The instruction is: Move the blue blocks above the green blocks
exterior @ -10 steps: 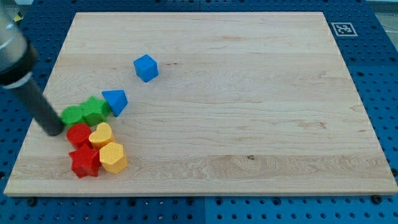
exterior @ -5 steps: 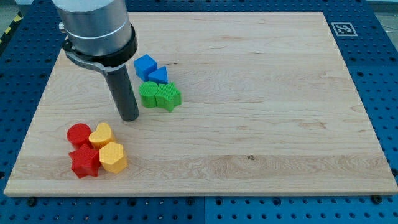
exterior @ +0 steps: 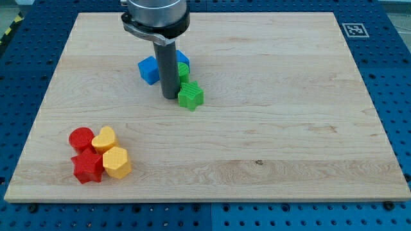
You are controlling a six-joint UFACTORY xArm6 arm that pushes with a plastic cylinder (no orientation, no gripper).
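Observation:
My tip (exterior: 170, 96) rests on the board in the upper left-centre, touching the left side of a green star-shaped block (exterior: 191, 96). A second green block (exterior: 183, 72) shows partly just above it, behind the rod. A blue cube (exterior: 148, 69) lies to the left of the rod. A second blue block (exterior: 183, 59) peeks out at the rod's right, above the green blocks; its shape is mostly hidden.
A cluster sits at the lower left of the wooden board (exterior: 270, 115): a red cylinder (exterior: 81, 138), a yellow block (exterior: 104, 138), a red star block (exterior: 87, 167) and a yellow hexagonal block (exterior: 117, 162). A marker tag (exterior: 353, 29) is at the top right corner.
The rod moved right and up, from left of the green pair to among the blocks. The green blocks shifted right; the blue blocks were separated, one on each side of the rod.

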